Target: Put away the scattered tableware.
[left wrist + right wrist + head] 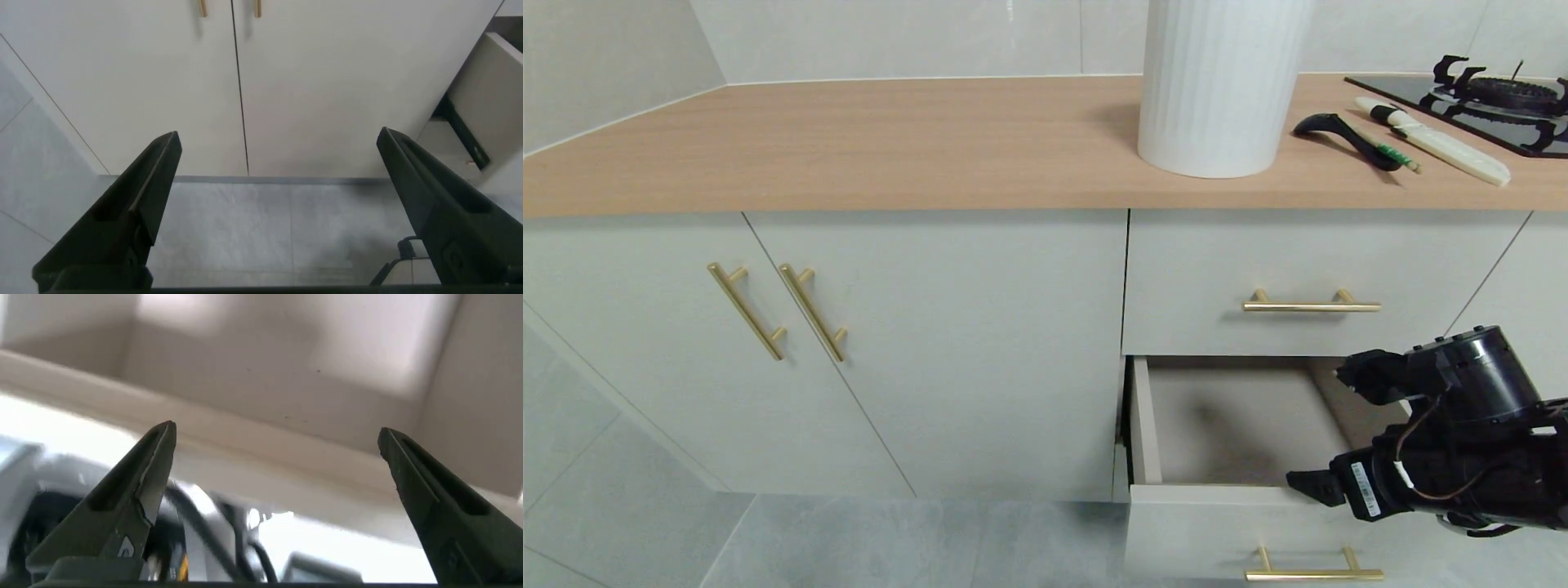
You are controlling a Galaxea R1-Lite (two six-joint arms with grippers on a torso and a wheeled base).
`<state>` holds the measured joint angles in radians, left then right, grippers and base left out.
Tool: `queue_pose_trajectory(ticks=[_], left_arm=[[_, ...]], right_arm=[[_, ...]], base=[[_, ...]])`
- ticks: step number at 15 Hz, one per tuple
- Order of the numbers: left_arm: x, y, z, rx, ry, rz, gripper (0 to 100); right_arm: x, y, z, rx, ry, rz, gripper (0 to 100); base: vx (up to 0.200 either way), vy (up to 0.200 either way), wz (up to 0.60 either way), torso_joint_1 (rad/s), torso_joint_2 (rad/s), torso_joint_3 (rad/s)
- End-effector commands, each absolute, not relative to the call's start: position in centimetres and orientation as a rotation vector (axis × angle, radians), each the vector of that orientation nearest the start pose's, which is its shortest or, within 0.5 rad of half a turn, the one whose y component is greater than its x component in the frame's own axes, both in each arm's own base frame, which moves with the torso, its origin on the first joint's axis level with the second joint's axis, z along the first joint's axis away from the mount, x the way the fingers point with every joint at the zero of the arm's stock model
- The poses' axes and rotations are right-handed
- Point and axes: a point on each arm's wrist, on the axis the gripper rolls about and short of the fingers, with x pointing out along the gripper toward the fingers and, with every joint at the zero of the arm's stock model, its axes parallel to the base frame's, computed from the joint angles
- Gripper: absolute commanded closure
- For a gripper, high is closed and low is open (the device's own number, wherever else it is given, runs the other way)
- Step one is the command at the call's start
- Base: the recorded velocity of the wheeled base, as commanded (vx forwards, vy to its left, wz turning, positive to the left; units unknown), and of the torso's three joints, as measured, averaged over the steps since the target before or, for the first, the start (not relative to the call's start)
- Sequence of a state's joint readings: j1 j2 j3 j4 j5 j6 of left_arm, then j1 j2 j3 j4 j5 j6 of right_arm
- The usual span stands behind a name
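Three pieces of tableware lay close together on the wooden countertop (849,139), toward its right end, between a tall white ribbed canister (1217,90) and the black stove (1503,98). The black utensil (1343,135) had a curved, glossy handle. The green-banded stick (1392,153) was thin and lay right against the black utensil's nearer end. The cream-white knife (1445,147) was long and pale, with a dark band near one end, and lay just beside the other two, nearest the stove. Well below them, the right gripper (1315,426) hung at the front edge of the open drawer (1143,425). Its two dark fingers were spread wide, with nothing between them, the lower one against the drawer's front edge. The right wrist view looked past them at the drawer's front lip and pale inner walls. The left gripper (278,135) was low before the closed cabinet doors (327,73), fingers likewise spread wide and gripping nothing, with grey floor tiles (270,229) beneath. The open drawer, second from the top, showed a bare grey bottom and side walls. The drawer above it (1311,269) was closed behind its brass handle. The canister's top ran out of the picture, so its contents could not be told.
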<state>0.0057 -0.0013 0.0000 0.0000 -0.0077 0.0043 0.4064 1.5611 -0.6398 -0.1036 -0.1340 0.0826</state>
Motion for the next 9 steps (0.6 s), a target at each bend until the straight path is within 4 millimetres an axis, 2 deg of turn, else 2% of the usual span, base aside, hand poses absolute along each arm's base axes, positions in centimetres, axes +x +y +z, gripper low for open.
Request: queue_pose_trajectory(ticks=[1, 4, 9], left_arm=[[-2.3, 0.0, 7.5, 0.005, 0.0, -0.002, 0], [-2.3, 0.0, 7.5, 0.005, 0.0, -0.002, 0], [-2.3, 0.0, 7.5, 0.005, 0.0, -0.002, 0]], right_arm=[[21.4, 9.0, 13.6, -0.141, 0.787, 0.229, 0], [20.9, 8.9, 13.5, -0.175, 0.862, 0.232, 0], [18.5, 9.1, 12.7, -0.342, 1.04, 0.312, 0]], base=[[0.0, 0.0, 0.0, 0.0, 0.0, 0.0], [0.0, 0.0, 0.0, 0.0, 0.0, 0.0], [0.0, 0.0, 0.0, 0.0, 0.0, 0.0]])
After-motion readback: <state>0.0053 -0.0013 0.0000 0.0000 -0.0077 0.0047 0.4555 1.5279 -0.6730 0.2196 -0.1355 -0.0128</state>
